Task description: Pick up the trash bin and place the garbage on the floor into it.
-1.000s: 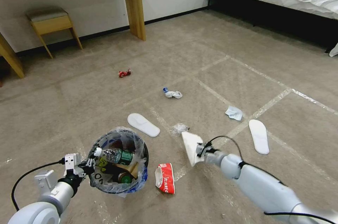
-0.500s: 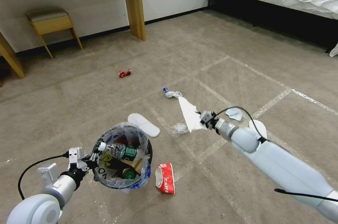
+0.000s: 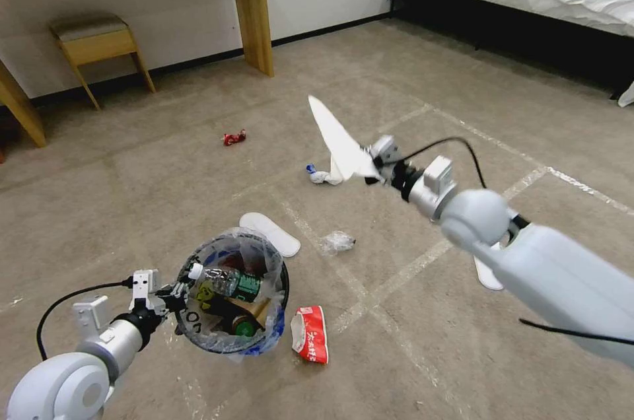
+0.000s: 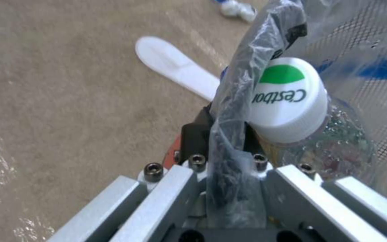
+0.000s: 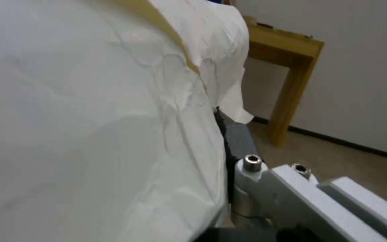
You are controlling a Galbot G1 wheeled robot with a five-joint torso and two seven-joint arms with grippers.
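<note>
Left end effector [image 3: 173, 296]: clamped on bin [image 3: 232, 304] rim, bin just right of it | Right end effector [image 3: 374, 164]: gripping white paper [image 3: 338, 139], raised over floor [image 3: 165, 195] | carton [image 3: 310, 334]: floor, beside bin

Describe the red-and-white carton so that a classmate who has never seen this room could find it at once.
Start at the trash bin that the left gripper holds by its rim. The carton lies on the carpet beside it, towards the right arm. It is the one flattened red-and-white piece; the other red scrap is small, near the desk leg.
</note>
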